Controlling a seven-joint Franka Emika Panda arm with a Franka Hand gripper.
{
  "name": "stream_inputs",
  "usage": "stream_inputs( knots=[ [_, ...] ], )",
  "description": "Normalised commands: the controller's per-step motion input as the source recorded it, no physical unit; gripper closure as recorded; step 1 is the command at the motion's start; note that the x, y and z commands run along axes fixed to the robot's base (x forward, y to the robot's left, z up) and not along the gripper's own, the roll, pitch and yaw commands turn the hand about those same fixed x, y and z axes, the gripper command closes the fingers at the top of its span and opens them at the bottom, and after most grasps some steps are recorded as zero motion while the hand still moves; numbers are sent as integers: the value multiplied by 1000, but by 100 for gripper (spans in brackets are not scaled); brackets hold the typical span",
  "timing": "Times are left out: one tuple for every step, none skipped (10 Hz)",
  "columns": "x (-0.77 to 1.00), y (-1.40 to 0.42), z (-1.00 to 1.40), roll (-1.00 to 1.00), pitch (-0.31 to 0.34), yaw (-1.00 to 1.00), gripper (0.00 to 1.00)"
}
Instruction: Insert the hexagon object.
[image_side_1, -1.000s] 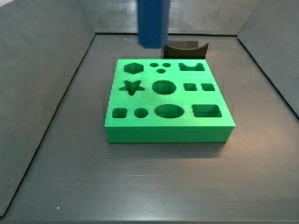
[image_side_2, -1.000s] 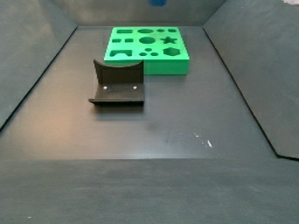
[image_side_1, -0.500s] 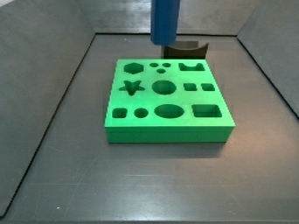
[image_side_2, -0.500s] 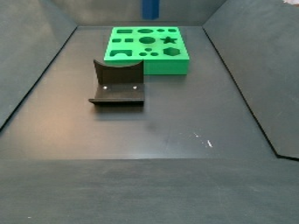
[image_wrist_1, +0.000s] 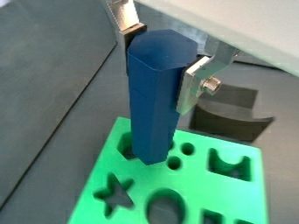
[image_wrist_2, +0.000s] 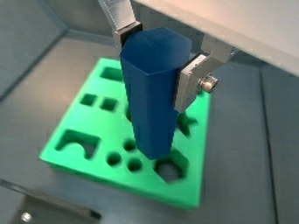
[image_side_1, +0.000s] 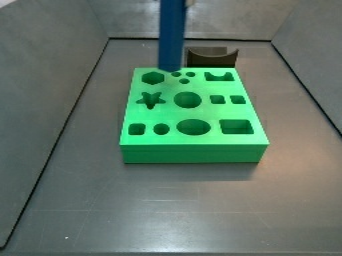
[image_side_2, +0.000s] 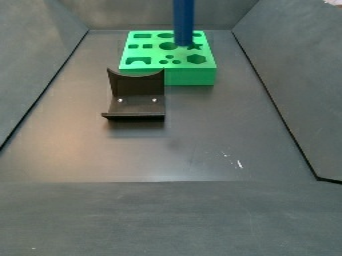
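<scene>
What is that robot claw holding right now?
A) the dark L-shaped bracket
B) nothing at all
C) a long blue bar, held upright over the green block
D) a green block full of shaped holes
C: in both wrist views the gripper has its silver fingers clamped on the upright hexagon object, whose lower end hangs over the green block.

Long blue faceted hexagon bar (image_wrist_1: 155, 96), upright

Clamped near its top between the gripper's (image_wrist_2: 155, 54) jaws, it hangs over the green block with shaped holes (image_side_1: 191, 113), lower end above the block's top face.
</scene>
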Motion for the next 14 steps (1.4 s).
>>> stream_inputs(
  knots=[
    [-571,151,-331,0,-117,-280,100],
    [-183,20,-211,0,-50,-94,100],
    [-186,0,-294,13,-90,-100,100],
    [-60,0,-363,0,-140,0,100],
    [103,37,-340,7,-77,163,100],
    [91,89,-260,57,-46,237,100],
    [0,106,-209,63,-34,231,100],
    [-217,23,-86,36,-19,154,100],
    [-240,0,0,104,0,80,100],
    [-317,0,0,163,13,0,100],
    [-251,-40,0,97,4,0,100],
    [134,-66,-200,37,0,0,100],
    [283,-49,-363,83,0,0,100],
    [403,-11,-386,83,0,0,100]
  ],
)
